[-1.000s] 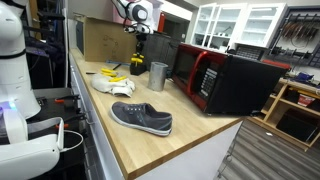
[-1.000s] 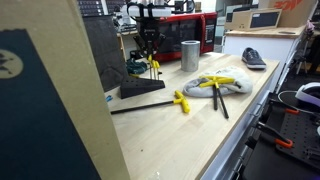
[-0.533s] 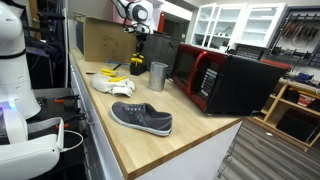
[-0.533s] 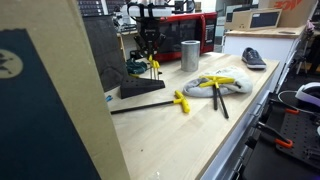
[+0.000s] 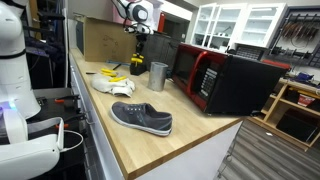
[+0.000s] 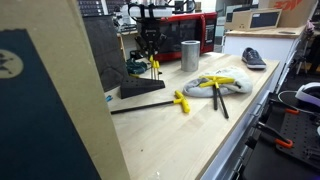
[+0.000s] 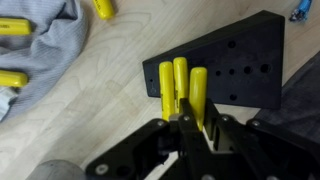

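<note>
ROBOT AT THE BENCH: The arm's gripper [image 7: 200, 125] pinches a yellow-handled key [image 7: 198, 92], its jaws pressed in on the handle, at the black block [image 7: 240, 55] on the far part of a wooden workbench [image 5: 190, 125]. In the wrist view the held key stands upright, touching two more yellow handles [image 7: 166, 85] at the block's left edge. Whether its shaft sits in a hole is hidden. The other holes visible along the block are empty.

As things lie, the sorting looks barely begun: three keys are at the block, and several are out. Loose keys [image 7: 12, 27] rest on a grey cloth [image 7: 45, 50], and a long key [image 6: 181, 101] lies flat on the wood between the block and the cloth. To the right in an exterior view are a metal cup [image 5: 157, 76], a red-doored microwave [image 5: 225, 80] and, nearer, a grey shoe [image 5: 141, 117].

No brand, label or writing can be read on any of them.
</note>
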{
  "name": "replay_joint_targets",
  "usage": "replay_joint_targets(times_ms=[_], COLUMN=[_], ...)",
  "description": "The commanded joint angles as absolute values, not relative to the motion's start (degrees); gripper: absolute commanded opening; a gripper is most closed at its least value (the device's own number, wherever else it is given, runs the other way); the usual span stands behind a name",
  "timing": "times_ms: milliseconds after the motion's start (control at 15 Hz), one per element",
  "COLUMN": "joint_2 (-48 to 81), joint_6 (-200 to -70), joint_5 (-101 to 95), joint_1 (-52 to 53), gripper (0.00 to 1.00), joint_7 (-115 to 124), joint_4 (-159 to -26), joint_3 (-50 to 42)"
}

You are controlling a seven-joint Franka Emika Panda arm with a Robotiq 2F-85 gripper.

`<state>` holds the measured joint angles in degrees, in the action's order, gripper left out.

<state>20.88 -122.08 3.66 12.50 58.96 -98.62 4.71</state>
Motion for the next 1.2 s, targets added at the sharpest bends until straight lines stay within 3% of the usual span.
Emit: replay_joint_targets(times_ms=[0,867,933,1000,1133], joint_2=[20.6,21.5,21.5,21.3,21.1], joint_6=[-120.1,-120.8,-120.8,-120.7,-120.9], joint_5=[4.1,2.8,2.8,2.8,3.0], joint_1=[12.7,13.5,13.5,13.5,13.5], gripper=[0.04,0.04,0.08,0.41,0.47], joint_7=[60.0,57.9,57.7,56.9,55.5], joint_4=[-99.0,-98.7,-98.7,-98.9,-99.1], joint_3=[4.3,4.8,4.8,5.0,5.2])
